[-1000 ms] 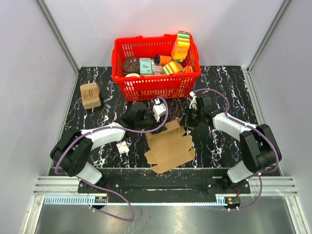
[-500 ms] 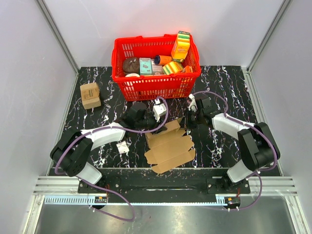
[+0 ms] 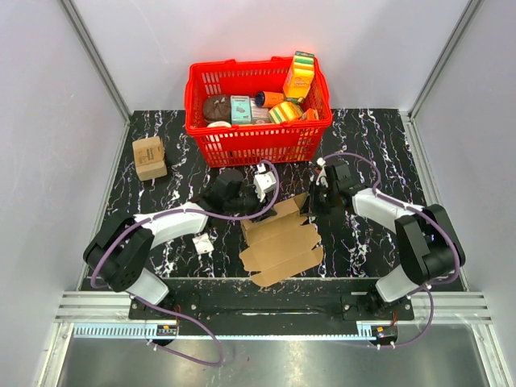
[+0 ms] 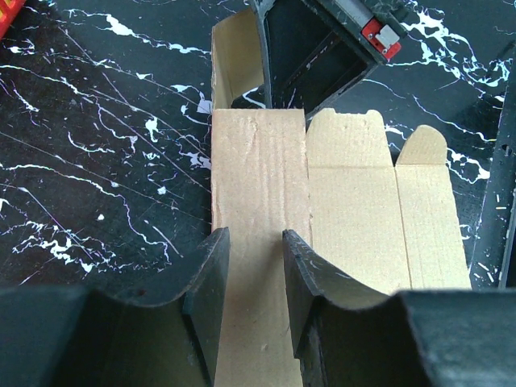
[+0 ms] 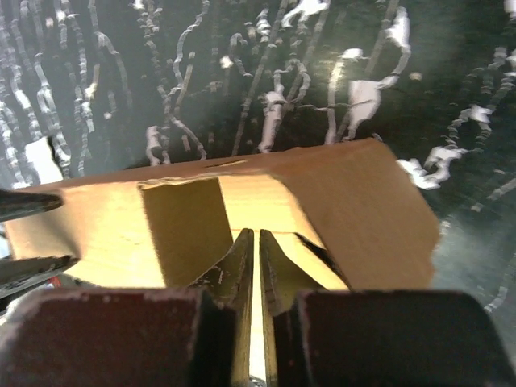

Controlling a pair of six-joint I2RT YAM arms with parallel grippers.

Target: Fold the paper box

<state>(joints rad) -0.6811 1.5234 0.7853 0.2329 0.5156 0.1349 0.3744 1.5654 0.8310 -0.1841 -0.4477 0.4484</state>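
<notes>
Left end effector (image 4: 250, 242): jaws apart, straddling one long panel of the paper box (image 4: 347, 210); contact unclear
Right end effector (image 5: 256, 238): fingers almost together, with a thin pale sliver between them, perhaps a flap edge; it sits at the box's far end, beside a raised flap (image 5: 181, 226)
Paper box: mostly flat and unfolded on the dark marbled surface (image 3: 379, 137); between the arms, nearer than the red basket (image 3: 258, 141)
Step in hand: probably an early fold at the far end, with the left arm steadying the sheet
Next move: calls for turning the flap along its crease without dragging the sheet
</notes>
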